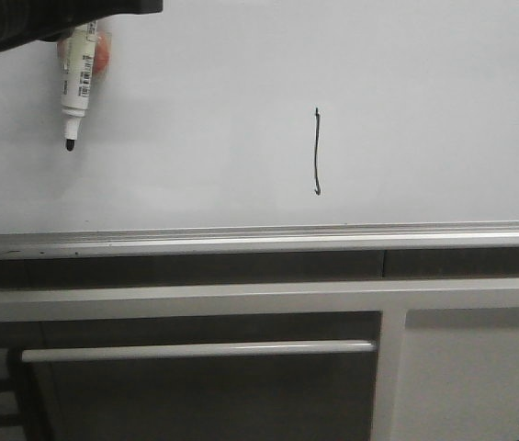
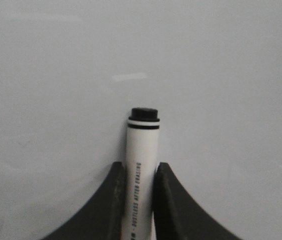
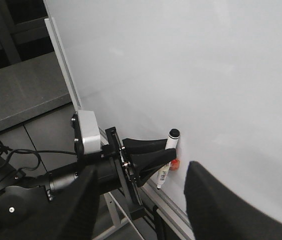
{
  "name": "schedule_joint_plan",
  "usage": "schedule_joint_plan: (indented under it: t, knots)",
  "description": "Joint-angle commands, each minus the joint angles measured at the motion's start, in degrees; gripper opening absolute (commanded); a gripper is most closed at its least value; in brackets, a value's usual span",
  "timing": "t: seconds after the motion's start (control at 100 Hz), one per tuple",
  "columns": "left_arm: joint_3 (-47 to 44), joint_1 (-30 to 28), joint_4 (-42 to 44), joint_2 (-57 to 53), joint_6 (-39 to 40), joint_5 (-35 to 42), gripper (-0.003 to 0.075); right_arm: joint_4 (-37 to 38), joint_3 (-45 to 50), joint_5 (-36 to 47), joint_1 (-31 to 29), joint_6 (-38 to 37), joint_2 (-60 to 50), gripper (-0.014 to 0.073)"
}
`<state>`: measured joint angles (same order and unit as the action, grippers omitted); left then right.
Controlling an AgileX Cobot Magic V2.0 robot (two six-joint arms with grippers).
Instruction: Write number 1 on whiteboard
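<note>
Gripping the white marker (image 2: 141,170) between its two dark fingers (image 2: 112,200), the left tool (image 2: 140,200) sits at the upper left of the front view, close against the whiteboard (image 1: 424,110). The marker's black tip (image 1: 71,143) points downward there, on or just off the board — contact cannot be told. The number 1 (image 1: 316,152) — a thin, slightly wavy black stroke with a small hook at its foot — stands near the board's middle, well apart from the tool, off to its right and about level with the marker tip. Below it runs the silver tray rail (image 1: 259,237). The right tool (image 3: 145,210) stands open, nothing between its dark fingers (image 3: 215,205), looking across at the left arm (image 3: 56,185) and the marker.
</note>
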<state>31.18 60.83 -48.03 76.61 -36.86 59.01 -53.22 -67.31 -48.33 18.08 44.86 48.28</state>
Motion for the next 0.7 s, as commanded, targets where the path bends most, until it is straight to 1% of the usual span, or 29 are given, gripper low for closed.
schedule_joint_plan:
  t: [0.0,0.24,0.29,0.38,0.48,0.5,0.51,0.6,0.69]
  knots:
    - [1.87,-1.88,-0.21,-0.72,0.36,7.41,-0.002,-2.08,-1.9,2.11,-0.34,0.28,-0.37,0.0354]
    - [1.87,-1.77,3.18,-0.72,0.36,6.76,-0.0017,-2.08,-1.9,1.54,-0.34,0.28,-0.37,0.0354]
    - [1.87,-1.77,3.18,-0.72,0.36,6.31,-0.0005,-2.08,-1.9,1.54,-0.34,0.28,-0.37,0.0354]
    - [1.87,-1.77,3.07,-0.72,0.36,6.17,0.0066,-2.08,-1.9,1.43,-0.34,0.28,-0.37,0.0354]
    - [1.87,-1.77,2.35,-0.72,0.36,6.17,0.0198,-2.08,-1.9,1.43,-0.34,0.28,-0.37,0.0354]
    - [1.87,-1.77,1.93,-0.72,0.36,6.28,0.0214,-2.08,-1.9,1.43,-0.34,0.28,-0.37,0.0354]
    - [1.87,-1.77,1.65,-0.72,0.36,6.29,0.0236,-2.08,-1.9,1.43,-0.34,0.28,-0.37,0.0354]
    - [1.87,-1.77,0.34,-0.72,0.36,6.38,0.0282,-2.08,-1.9,1.32,-0.34,0.28,-0.37,0.0354]
    - [1.87,-1.77,-0.38,-0.72,0.36,6.38,0.0284,-2.08,-1.9,1.23,-0.34,0.28,-0.37,0.0354]
